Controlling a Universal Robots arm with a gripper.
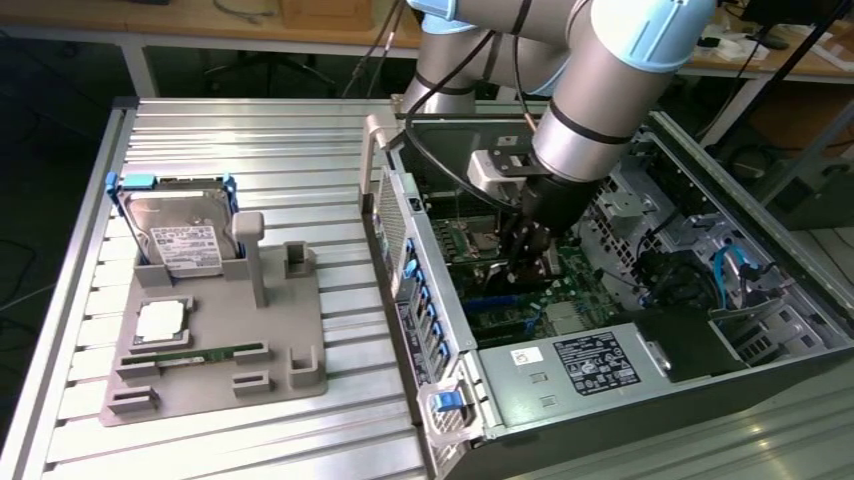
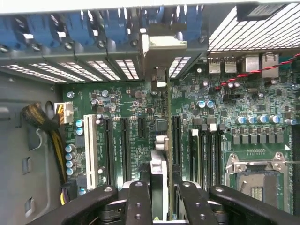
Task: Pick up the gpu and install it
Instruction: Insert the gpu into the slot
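Black-fingered, the gripper [image 2: 159,199] is clamped on the gpu [image 2: 160,140], a thin dark circuit card with a silver metal bracket, held edge-down over the green motherboard [image 2: 220,140] inside the open grey computer case [image 1: 561,370], at three o'clock from the grey parts tray [image 1: 287,340] on the slatted metal desk [image 1: 254,140].

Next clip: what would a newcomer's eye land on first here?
The arm reaching down into the open PC case, its pincer holding the gpu edge-on just above the motherboard. On the exterior view's left, a grey tray holding a hard drive with blue rails.
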